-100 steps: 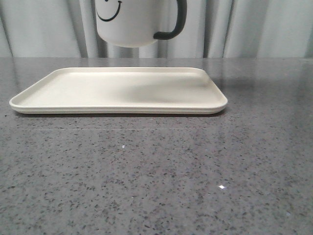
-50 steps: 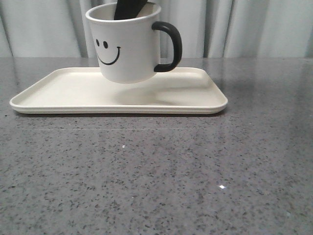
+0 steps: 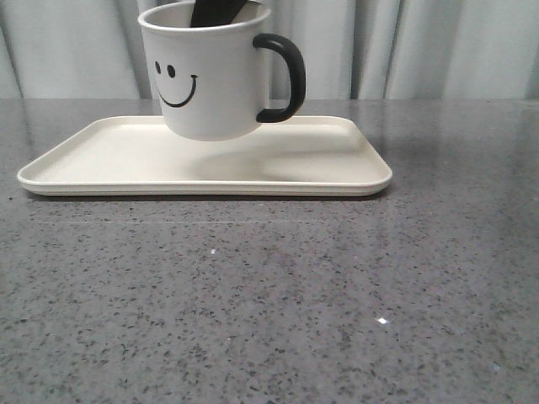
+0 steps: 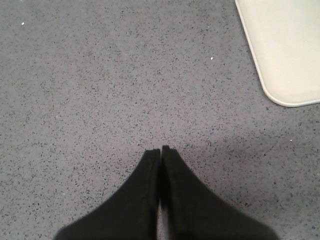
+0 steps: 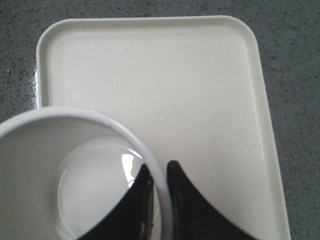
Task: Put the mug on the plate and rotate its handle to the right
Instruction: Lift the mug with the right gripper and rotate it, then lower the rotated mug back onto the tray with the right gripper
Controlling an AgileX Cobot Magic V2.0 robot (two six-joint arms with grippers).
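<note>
The white mug (image 3: 206, 76) with a black smiley face hangs tilted just above the cream plate (image 3: 109, 156); its black handle (image 3: 286, 77) points right in the front view. My right gripper (image 5: 159, 172) is shut on the mug's rim (image 5: 75, 112), one finger inside the mug and one outside; a dark finger (image 3: 215, 12) shows inside the mug in the front view. The plate (image 5: 200, 90) lies below the mug in the right wrist view. My left gripper (image 4: 160, 150) is shut and empty above the grey counter, beside a corner of the plate (image 4: 285, 45).
The grey speckled countertop (image 3: 269, 295) stretches in front of the plate. A pale curtain (image 3: 438, 46) hangs behind the table's far edge.
The mug has come down from the top of the view to just above the plate, then shifted slightly left. Its handle stays pointing right.
</note>
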